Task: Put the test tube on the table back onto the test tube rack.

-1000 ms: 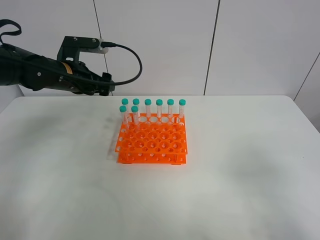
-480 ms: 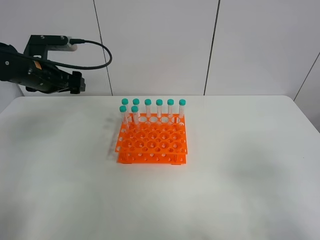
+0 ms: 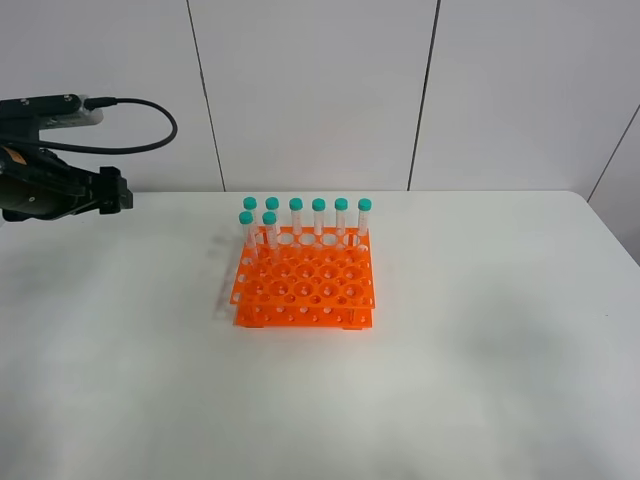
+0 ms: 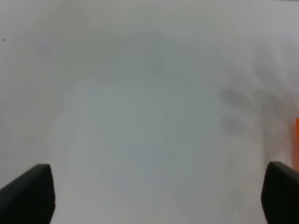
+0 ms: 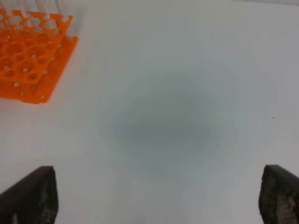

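The orange test tube rack (image 3: 305, 285) stands mid-table on the white table (image 3: 480, 340). Several clear tubes with teal caps (image 3: 296, 215) stand upright along its far rows. No tube lies on the table in any view. My left gripper (image 3: 112, 192) hovers far left of the rack, above the table's back left edge. Its wrist view shows it (image 4: 159, 196) open and empty over bare table, with a sliver of the rack (image 4: 297, 140) at the edge. My right gripper (image 5: 159, 196) is open and empty over bare table, with the rack (image 5: 28, 56) off to one side.
A panelled white wall (image 3: 320, 90) rises behind the table. A black cable (image 3: 150, 140) loops from the left arm. The right arm does not show in the exterior view.
The left arm has drawn back to the left, away from the rack, and dropped a little. The rack and tubes have not moved.
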Robot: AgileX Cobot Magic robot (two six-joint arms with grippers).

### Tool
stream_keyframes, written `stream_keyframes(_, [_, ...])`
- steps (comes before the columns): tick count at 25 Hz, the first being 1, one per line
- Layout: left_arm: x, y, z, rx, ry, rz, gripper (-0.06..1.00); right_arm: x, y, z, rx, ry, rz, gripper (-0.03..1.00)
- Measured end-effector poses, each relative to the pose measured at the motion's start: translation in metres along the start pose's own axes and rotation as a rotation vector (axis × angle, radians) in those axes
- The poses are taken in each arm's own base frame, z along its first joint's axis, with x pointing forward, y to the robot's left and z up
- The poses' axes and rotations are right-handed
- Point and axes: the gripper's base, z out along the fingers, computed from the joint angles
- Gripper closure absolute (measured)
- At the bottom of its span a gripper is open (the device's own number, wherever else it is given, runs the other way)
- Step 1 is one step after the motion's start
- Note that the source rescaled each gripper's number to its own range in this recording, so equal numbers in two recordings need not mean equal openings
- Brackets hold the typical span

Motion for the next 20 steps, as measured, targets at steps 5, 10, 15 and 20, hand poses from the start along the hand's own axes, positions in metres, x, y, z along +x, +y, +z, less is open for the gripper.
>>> stream_keyframes(5, [0.005,0.000,-0.017,0.003,-0.017,-0.005,-0.06,0.000,0.000,0.000,0.000,0.000,0.000,0.06])
stream_keyframes(10, [0.013,0.001,-0.042,0.004,-0.015,-0.006,-0.06,0.000,0.000,0.000,0.000,0.000,0.000,0.06])
stream_keyframes(15, [0.022,0.001,-0.092,0.010,-0.056,-0.005,-0.06,0.000,0.000,0.000,0.000,0.000,0.000,0.06])
stream_keyframes(20, [0.036,0.000,-0.144,0.028,-0.091,-0.018,-0.06,0.000,0.000,0.000,0.000,0.000,0.000,0.06])
